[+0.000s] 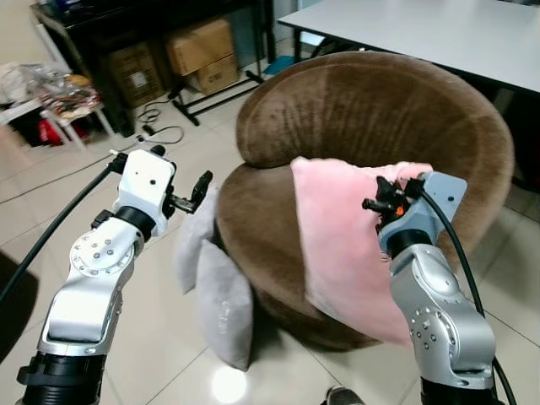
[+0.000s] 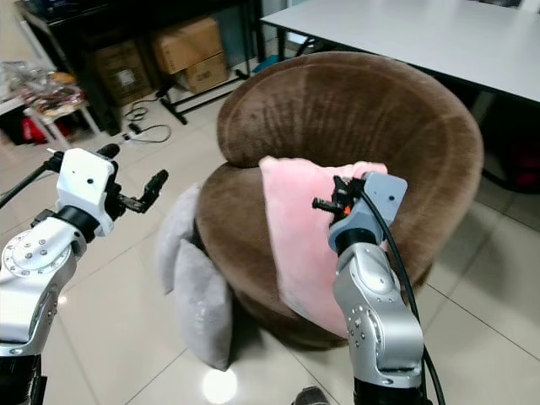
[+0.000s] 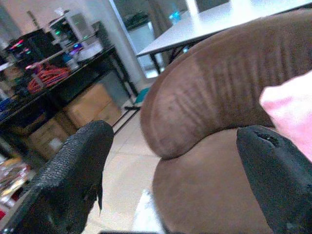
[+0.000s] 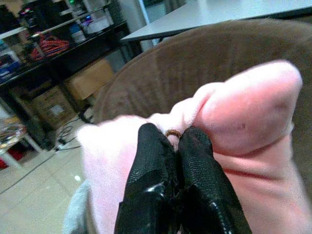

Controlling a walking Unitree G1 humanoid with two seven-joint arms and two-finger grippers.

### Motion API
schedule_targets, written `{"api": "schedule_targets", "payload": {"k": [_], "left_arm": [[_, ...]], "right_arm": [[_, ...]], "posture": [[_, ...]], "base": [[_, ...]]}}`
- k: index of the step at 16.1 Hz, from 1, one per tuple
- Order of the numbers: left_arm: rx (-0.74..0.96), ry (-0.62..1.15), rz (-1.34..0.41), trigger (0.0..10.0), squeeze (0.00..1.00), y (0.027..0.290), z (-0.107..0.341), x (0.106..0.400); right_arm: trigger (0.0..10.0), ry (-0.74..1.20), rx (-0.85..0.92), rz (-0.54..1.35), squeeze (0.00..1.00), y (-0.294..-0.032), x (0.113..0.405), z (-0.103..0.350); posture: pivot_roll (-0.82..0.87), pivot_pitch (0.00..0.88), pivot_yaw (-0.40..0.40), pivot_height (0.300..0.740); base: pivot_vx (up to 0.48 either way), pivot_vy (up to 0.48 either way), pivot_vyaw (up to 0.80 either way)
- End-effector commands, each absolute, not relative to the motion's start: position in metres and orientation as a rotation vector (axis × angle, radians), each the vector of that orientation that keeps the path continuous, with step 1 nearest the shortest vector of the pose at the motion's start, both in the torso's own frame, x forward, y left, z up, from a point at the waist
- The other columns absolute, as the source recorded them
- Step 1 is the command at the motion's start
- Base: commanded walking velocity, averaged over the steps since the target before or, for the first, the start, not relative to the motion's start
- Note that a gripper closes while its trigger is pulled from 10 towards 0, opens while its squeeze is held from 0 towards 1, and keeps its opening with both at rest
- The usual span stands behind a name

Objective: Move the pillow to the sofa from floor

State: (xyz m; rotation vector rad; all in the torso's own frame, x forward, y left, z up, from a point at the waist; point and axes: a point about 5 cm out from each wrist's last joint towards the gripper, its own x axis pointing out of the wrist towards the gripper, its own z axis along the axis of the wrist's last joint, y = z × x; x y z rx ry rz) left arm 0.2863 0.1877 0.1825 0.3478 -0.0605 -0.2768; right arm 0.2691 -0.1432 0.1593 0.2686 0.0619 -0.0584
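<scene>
Pink pillow (image 1: 342,240) hanging from the right gripper in front of brown sofa (image 1: 371,118).

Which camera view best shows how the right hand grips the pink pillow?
The right wrist view: the right hand is shut on a pinched fold of the pink pillow. The eye views show the pillow hanging from the right hand in front of the sofa.

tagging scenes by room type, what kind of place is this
Probably a living or work room in a home: a round brown sofa on a tiled floor, a white table behind it, and cardboard boxes under a dark shelf of clutter.
</scene>
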Motion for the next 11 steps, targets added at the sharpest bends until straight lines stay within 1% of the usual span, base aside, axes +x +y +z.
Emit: {"api": "schedule_targets", "payload": {"k": [1, 2, 5, 7, 8, 11], "left_arm": [[0.352, -0.083, -0.278, 10.0, 0.0, 0.189, 0.1892, 0.2862], [0.352, -0.085, -0.277, 10.0, 0.0, 0.1893, 0.19, 0.2864], [0.349, -0.087, -0.274, 10.0, 0.0, 0.1915, 0.1899, 0.2838], [0.346, -0.089, -0.274, 10.0, 0.0, 0.1912, 0.1902, 0.2844], [0.345, -0.089, -0.275, 10.0, 0.0, 0.191, 0.1902, 0.2845], [0.348, -0.092, -0.275, 10.0, 0.0, 0.1913, 0.1903, 0.285]], "right_arm": [[10.0, -0.007, 0.263, -0.03, 0.0, -0.1399, 0.2711, 0.1721], [10.0, -0.017, 0.267, -0.022, 0.0, -0.1397, 0.2722, 0.1731], [10.0, -0.041, 0.274, 0.011, 0.0, -0.1376, 0.2752, 0.1754], [10.0, -0.038, 0.269, 0.013, 0.0, -0.1377, 0.2757, 0.1745], [10.0, -0.036, 0.269, 0.012, 0.0, -0.138, 0.2758, 0.174], [10.0, -0.027, 0.264, 0.008, 0.0, -0.1398, 0.2774, 0.172]], "posture": [[-0.12, 0.0, 0.104, 0.74], [-0.11, 0.0, 0.102, 0.74], [-0.1, 0.0, 0.091, 0.74], [-0.1, 0.0, 0.089, 0.74], [-0.1, 0.0, 0.089, 0.74], [-0.11, 0.0, 0.087, 0.74]], "base": [[0.0, 0.0, -0.79], [0.0, 0.0, -0.79], [0.0, 0.0, 0.0], [0.251, 0.0, 0.0], [0.259, 0.0, -0.4], [0.262, 0.0, -0.79]]}}
